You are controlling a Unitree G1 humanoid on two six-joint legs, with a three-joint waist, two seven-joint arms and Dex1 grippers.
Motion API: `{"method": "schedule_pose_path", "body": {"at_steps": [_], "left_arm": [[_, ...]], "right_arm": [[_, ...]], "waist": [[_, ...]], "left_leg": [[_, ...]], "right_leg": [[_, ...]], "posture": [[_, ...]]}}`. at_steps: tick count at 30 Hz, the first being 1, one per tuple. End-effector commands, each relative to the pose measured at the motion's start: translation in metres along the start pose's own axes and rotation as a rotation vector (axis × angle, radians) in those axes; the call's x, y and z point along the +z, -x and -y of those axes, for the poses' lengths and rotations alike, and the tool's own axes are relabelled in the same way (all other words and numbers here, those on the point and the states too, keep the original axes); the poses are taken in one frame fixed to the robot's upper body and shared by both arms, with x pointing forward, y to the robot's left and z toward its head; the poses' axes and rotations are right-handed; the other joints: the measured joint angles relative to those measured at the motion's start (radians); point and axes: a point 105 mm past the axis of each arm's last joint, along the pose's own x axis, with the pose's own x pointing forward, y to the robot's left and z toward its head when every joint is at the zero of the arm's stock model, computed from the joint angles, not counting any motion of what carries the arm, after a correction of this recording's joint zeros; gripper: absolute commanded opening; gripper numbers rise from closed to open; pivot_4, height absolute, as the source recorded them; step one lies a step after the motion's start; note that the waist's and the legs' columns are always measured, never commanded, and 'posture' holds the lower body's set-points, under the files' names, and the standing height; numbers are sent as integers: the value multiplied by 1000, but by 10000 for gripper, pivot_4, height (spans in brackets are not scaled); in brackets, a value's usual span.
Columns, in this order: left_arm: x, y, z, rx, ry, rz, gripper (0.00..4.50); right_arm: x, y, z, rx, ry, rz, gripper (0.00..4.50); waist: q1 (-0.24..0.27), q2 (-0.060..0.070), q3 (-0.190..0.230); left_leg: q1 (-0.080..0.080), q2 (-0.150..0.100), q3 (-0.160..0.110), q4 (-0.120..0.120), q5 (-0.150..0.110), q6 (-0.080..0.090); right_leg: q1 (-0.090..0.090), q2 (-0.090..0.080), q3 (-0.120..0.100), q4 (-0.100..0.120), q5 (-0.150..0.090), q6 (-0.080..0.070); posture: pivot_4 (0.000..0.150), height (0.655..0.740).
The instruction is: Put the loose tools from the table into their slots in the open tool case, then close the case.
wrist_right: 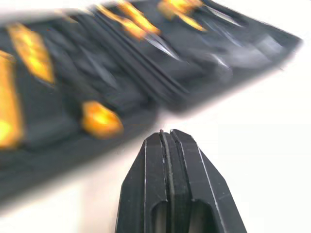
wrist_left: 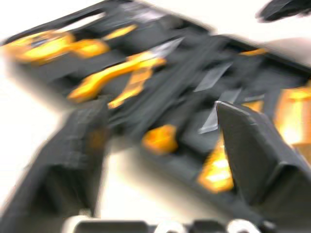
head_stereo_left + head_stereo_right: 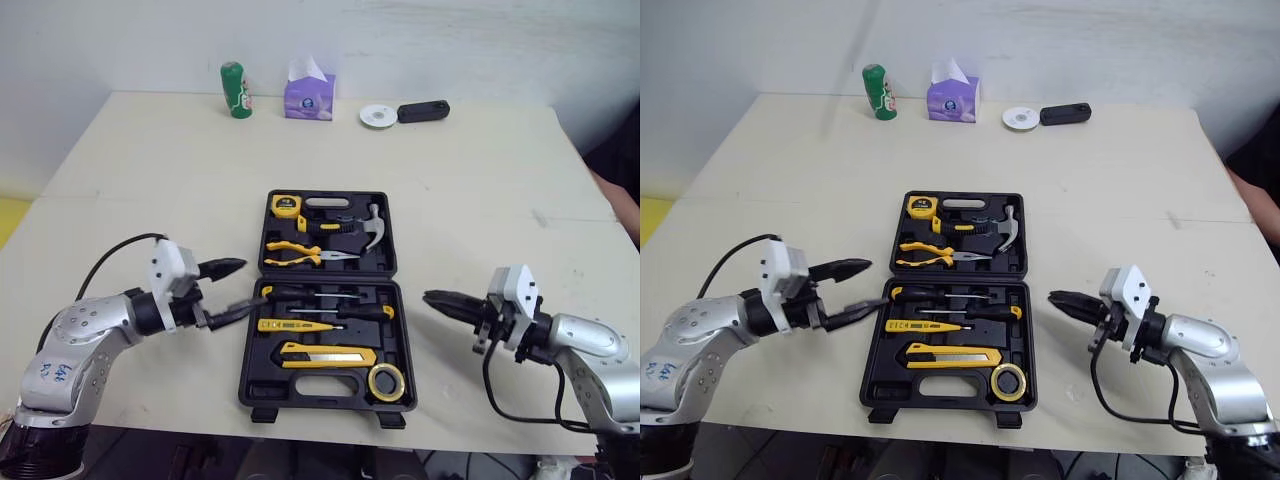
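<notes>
Tools [image 3: 325, 355] seemingly all slotted, the open black plastic tool case [image 3: 392, 240] sits between the left gripper [image 3: 244, 285], fingers spread, and right gripper [image 3: 432, 298], fingers pressed together, likely poised for closing.

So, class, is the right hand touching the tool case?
Apart. The left eye view shows bare table between the right hand and the tool case's side wall.

Seemingly a plain lab or office: bare table [image 3: 150, 180], white wall [image 3: 470, 40], tissue box [image 3: 309, 96].
</notes>
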Motion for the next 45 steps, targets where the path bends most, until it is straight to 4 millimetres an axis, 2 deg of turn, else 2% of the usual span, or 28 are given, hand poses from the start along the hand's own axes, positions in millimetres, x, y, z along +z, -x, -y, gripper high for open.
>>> {"method": "schedule_pose_path", "body": {"at_steps": [1, 5, 6, 8, 10, 14, 18, 21, 28, 33, 35, 45], "left_arm": [[-7, 9, -23, 175, -21, -27, 19017], [-29, -2, -13, 146, 65, -104, 615], [-33, -4, -11, 142, 84, -113, 170], [-40, -14, -3, 120, 119, -120, 170], [-42, -24, -8, 171, 64, -123, 170], [-47, -36, 5, 94, 167, -133, 170], [-47, -46, 2, 125, 154, -127, 170], [-45, -61, 14, 63, 156, -119, 170], [-34, -92, 24, -51, 128, -79, 170], [-34, -110, 21, -94, 99, -79, 170], [-33, -118, 17, -95, 32, -78, 170], [-31, -124, 14, -120, 25, -62, 170]], "right_arm": [[-5, -8, 18, -85, 91, -36, 0], [-5, -33, 14, -70, 99, -29, 0], [-6, -38, 11, -58, 101, -33, 0], [-8, -53, 3, -30, 125, -40, 0], [-2, -67, -4, -28, 92, -4, 0], [5, -74, -19, 41, 94, 10, 0], [9, -75, -23, 61, 97, 9, 0], [6, -76, -25, 72, 114, -11, 0], [11, -71, -31, 100, 103, -2, 0], [8, -69, -32, 111, 103, -25, 0], [9, -67, -30, 92, 105, -28, 0], [5, -56, -19, 2, 80, -46, 0]], "waist": [[-1, 0, 0], [-4, 0, 0], [-3, 0, 0], [-3, 0, 0], [-3, 0, 0], [-2, -1, 0], [-2, -1, 0], [-2, -1, 0], [25, -1, -1], [30, -1, -1], [30, -1, -1], [30, -1, -1]], "left_leg": [[-1, 0, 0, 0, 0, 0], [-2, 1, 1, 0, 0, 0], [-2, 1, 1, 0, 0, 0], [-2, 1, 1, 0, 0, -1], [-3, 1, 1, 1, 0, -1], [-5, 1, 0, 2, 1, -1], [-11, 0, 1, 4, 1, -1], [-11, 0, 2, 4, 1, -1], [-10, -2, 2, 5, 2, 0], [-10, -6, 2, 5, 4, 2], [-11, -8, 2, 5, 5, 3], [-12, -12, 0, 5, 6, 6]], "right_leg": [[-1, 0, 0, 0, 0, 0], [-3, 1, 1, 5, 0, 0], [-4, 1, 1, 6, 0, 0], [-4, 1, 1, 7, 0, 0], [-4, 1, 1, 7, 0, 0], [-6, 1, 0, 8, 0, 0], [-14, 1, 1, 11, 0, 0], [-14, 2, 0, 12, 0, 0], [-14, 1, -2, 12, 0, 1], [-14, 1, -4, 12, 1, 1], [-14, 0, -5, 13, 1, 3], [-13, -4, -8, 13, 3, 6]], "posture": [[1500, 7400], [1500, 7400], [1500, 7400], [1500, 7400], [1500, 7400], [1500, 7400], [1500, 7400], [1500, 7400], [1500, 7400], [1500, 7400], [1500, 7400], [1500, 7400]]}}
